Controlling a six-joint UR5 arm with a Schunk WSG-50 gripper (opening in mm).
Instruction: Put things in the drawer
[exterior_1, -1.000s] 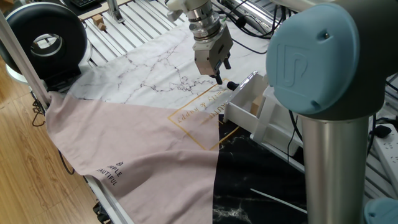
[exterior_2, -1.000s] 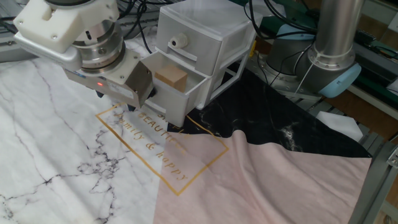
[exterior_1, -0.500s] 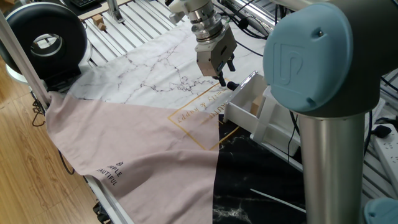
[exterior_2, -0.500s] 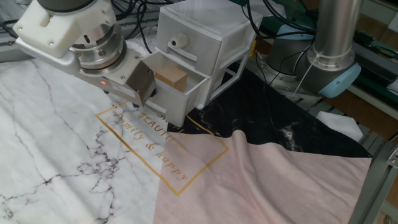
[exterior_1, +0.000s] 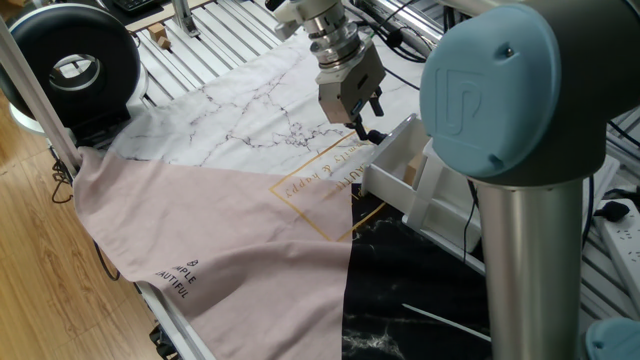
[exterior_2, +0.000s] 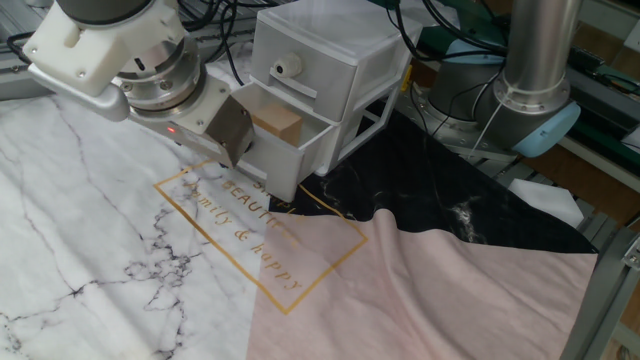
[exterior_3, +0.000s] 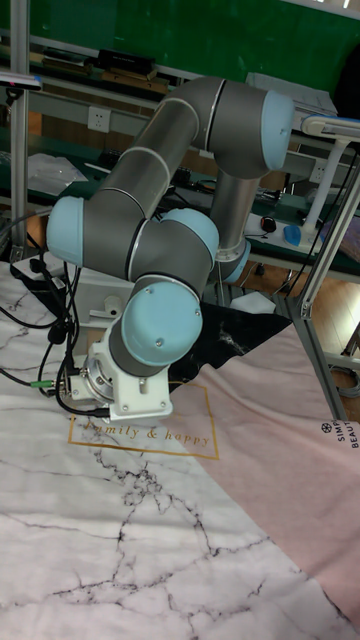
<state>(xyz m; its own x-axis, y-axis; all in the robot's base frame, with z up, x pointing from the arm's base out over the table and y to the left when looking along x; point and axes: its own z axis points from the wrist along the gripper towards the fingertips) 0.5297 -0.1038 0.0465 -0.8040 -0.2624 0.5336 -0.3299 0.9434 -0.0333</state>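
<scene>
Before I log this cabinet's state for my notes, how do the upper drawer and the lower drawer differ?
The upper drawer is pushed in; the lower drawer is pulled out. The upper drawer's white knob shows plainly; the lower drawer's front is hidden behind the gripper. The lower drawer holds a tan wooden cube; the upper drawer's contents cannot be seen. Both are white plastic.

In the tall fixed view my own arm hides the cube completely, and the drawer unit partly. In the other fixed view my gripper covers the drawer's knob and front, and its fingertips are too hidden to tell their gap. The cube shows only partly above the drawer wall.
</scene>
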